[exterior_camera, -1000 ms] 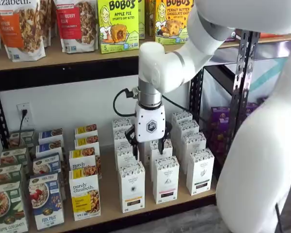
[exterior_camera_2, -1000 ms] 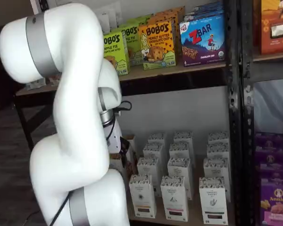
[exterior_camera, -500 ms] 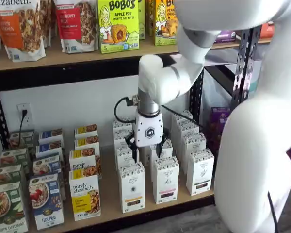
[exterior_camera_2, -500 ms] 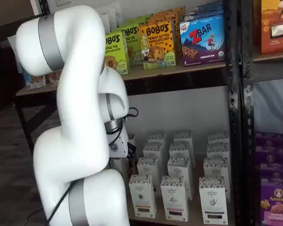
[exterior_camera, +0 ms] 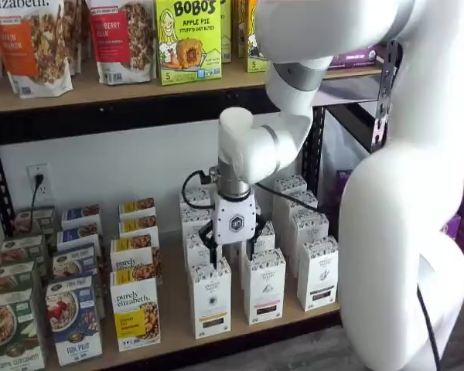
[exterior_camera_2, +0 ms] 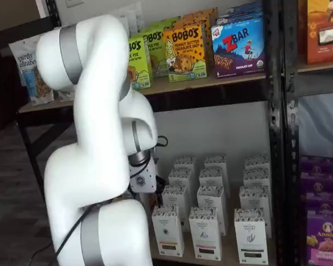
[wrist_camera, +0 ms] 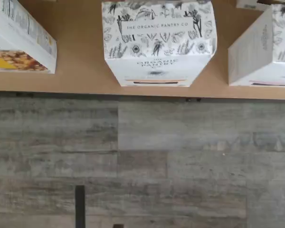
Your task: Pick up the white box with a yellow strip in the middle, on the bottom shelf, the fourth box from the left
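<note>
The white box (exterior_camera: 210, 297) stands at the front of its row on the bottom shelf (exterior_camera: 174, 309), a tall carton with a dark speckled top and a black label near its base. It also shows in a shelf view as the front-left white box (exterior_camera_2: 167, 230). In the wrist view the white box (wrist_camera: 159, 42) sits near the edge of the bottom shelf (wrist_camera: 80, 80), its top reading "The Organic Pantry Co". My gripper (exterior_camera: 232, 249) hangs just above and slightly behind it, open, its black fingers (exterior_camera: 213, 247) spread with nothing between them. My own arm leaves it in plain sight in the other shelf view.
More white cartons (exterior_camera: 319, 272) fill the rows to the right and behind. A "purely elizabeth" box (exterior_camera: 135, 313) and cereal boxes (exterior_camera: 73, 321) stand to the left. The upper shelf carries Bobo's boxes (exterior_camera: 187, 39). A black upright (exterior_camera: 313, 147) and purple boxes (exterior_camera_2: 324, 233) are on the right.
The gripper has come down and forward toward the front white box. The arm's upper links have swung further across the shelves. The fingers stay spread.
</note>
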Motion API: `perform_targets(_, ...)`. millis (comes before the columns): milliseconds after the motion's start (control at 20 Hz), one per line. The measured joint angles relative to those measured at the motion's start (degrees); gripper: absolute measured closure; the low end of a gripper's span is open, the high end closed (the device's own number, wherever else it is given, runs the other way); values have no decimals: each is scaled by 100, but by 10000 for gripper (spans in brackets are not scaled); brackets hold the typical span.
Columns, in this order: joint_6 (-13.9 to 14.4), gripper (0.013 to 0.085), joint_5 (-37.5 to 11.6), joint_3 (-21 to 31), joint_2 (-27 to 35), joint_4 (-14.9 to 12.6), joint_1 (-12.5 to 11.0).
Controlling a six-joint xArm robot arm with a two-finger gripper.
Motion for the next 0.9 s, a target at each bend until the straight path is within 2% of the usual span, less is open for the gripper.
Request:
perform_targets(150, -222, 130, -151, -54, 176, 228, -13)
perform_targets(400, 94, 130, -283, -311, 617, -147, -42)
perform_targets(550, 225, 130, -419, -482, 872, -270, -24)
perform_targets(650, 722, 130, -522, -628, 1044, -803, -24)
perform_targets(700, 825, 130, -551, -720, 1138, -905, -20)
perform_targets(900, 666, 130, -578, -990, 1395, -741, -22)
